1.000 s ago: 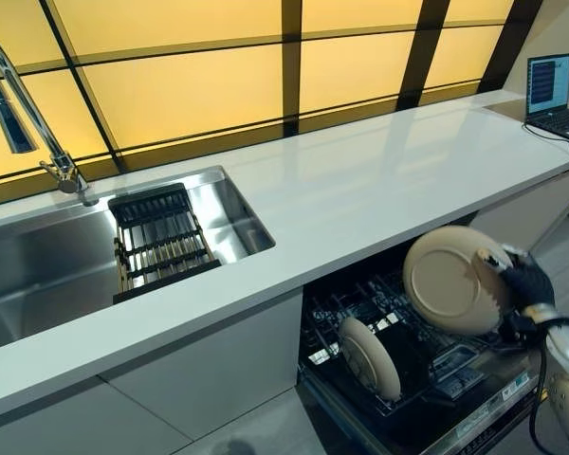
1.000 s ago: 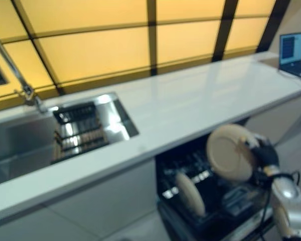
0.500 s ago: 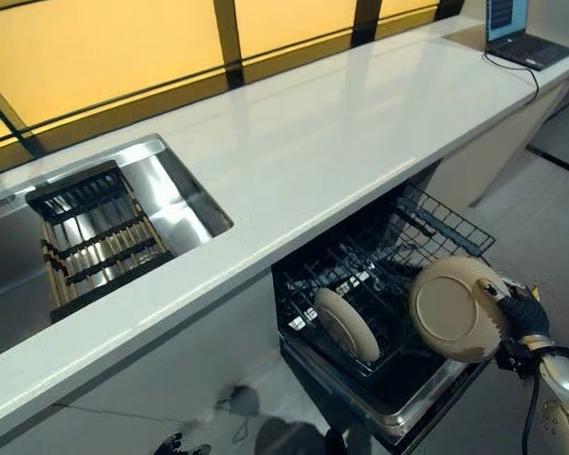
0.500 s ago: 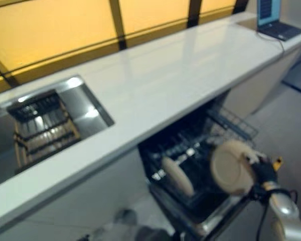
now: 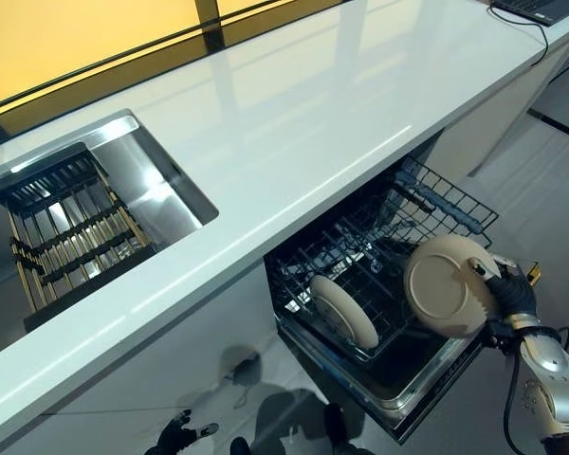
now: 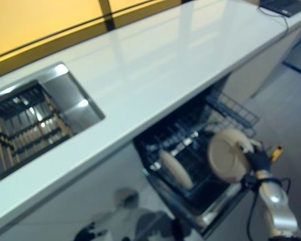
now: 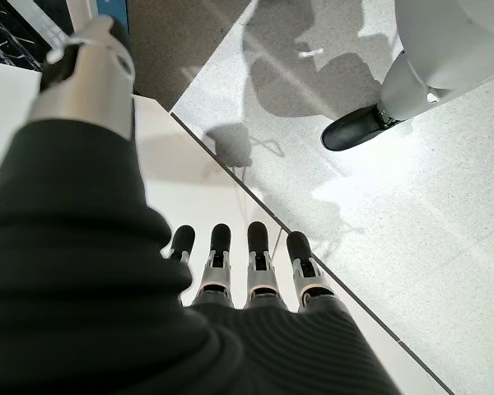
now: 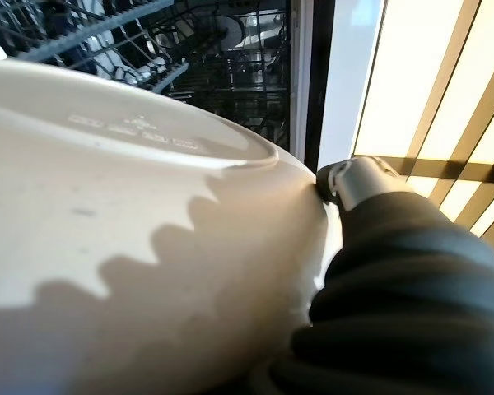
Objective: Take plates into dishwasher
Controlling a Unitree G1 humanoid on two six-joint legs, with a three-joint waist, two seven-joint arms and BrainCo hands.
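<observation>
The white table (image 5: 294, 114) runs above the pulled-out dishwasher rack (image 5: 379, 265). One plate (image 5: 344, 311) stands on edge near the rack's front left corner. The right hand (image 5: 510, 294) grips a second plate (image 5: 446, 286) over the rack's right edge. The left hand (image 7: 247, 271) hangs with straight fingers.

Head eyes look down (wrist views close).
</observation>
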